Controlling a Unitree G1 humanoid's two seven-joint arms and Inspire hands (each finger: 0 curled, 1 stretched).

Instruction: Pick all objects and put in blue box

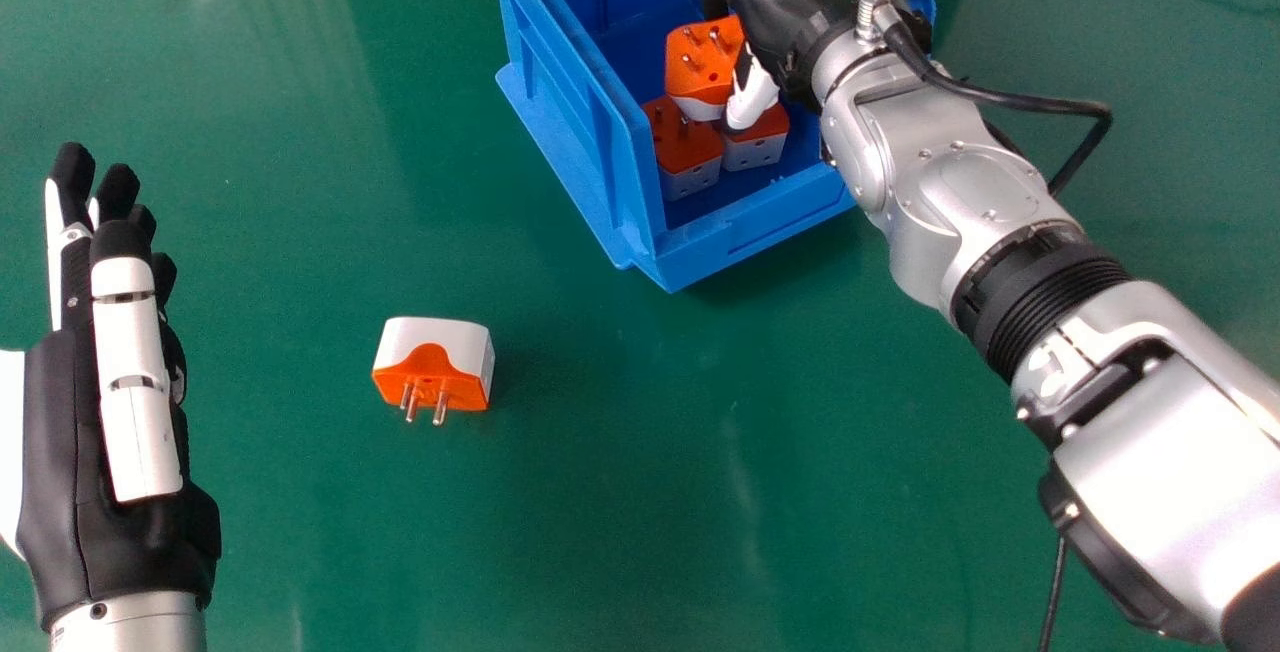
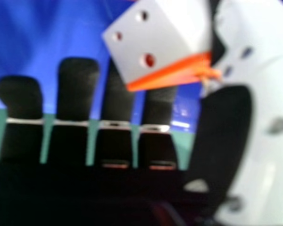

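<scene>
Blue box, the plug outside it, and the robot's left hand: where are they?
Blue box (image 1: 760, 229): head view, on its near wall.
Plug (image 1: 432, 366): head view, on its orange face, above the pins.
Left hand (image 1: 130, 347): head view, on its thumb.

Your head-view stock: one blue box, four orange-and-white plug adapters, two hands.
On the green table you had one loose adapter, white part away from you, orange face and metal pins towards you, between your left hand and the box. Inside the box you had three: an upper adapter, tilted, pins up, above a lower-left adapter and a lower-right adapter. Your right hand was over the box, white thumb just beside the upper adapter; a black cable looped from your silver right forearm. Your left hand, fingers straight, lay at the view's left.
</scene>
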